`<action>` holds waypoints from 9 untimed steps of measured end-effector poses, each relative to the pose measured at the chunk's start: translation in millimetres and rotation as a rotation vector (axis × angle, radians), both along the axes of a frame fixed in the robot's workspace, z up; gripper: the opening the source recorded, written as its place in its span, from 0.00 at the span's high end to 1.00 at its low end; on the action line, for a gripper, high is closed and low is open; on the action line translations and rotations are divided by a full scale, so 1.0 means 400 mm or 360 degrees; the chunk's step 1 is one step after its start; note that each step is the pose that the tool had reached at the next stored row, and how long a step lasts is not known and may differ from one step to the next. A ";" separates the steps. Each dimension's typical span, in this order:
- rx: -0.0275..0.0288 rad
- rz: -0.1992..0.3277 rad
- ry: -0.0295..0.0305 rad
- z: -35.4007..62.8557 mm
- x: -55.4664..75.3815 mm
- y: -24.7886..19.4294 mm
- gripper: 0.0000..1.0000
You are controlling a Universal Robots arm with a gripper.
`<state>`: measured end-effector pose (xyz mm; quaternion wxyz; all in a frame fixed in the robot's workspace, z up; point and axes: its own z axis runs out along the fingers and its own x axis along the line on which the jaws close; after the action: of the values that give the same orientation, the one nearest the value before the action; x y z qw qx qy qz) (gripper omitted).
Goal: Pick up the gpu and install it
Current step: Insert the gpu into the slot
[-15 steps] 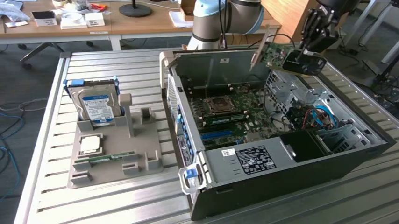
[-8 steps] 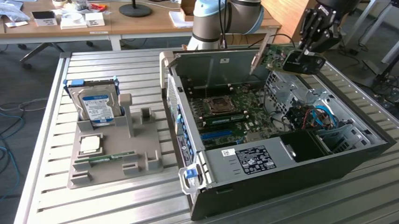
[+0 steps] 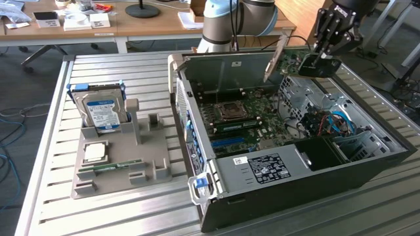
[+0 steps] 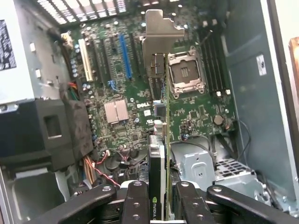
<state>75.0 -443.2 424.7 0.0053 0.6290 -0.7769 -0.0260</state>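
1. the gripper is clamped on the gpu, with the fingers pinching its two flat faces near one end.
2. the card is up in the air over the far end of the open case, above the drive cage. it looks well clear of the motherboard.
3. in the wrist view the card is edge-on. its long axis runs straight away from the gripper, with the pale bracket at the far end.
4. the bit that matters: the blue slot looks about parallel to the card's long axis, but it sits off to one side of the card's edge, not under it.
5. in the exterior view the slots lie toward that view's left of the hanging card and nearer the camera. so i'd say the angle is about right but the position isn't there yet.
6. i can't tell from here which slot it's meant for, and the card's connector edge is hidden in both views.
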 end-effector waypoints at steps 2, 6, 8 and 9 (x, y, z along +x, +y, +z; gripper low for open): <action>-0.00002 0.0051 -0.00001 0.000 0.000 0.000 0.73; -0.00003 0.0148 0.00000 -0.001 0.000 0.000 0.73; -0.00002 0.0202 -0.00001 -0.001 0.000 0.000 0.73; -0.00001 0.0230 -0.00001 -0.002 0.000 0.000 0.73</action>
<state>75.0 -443.2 424.1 0.0072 0.6835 -0.7295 -0.0254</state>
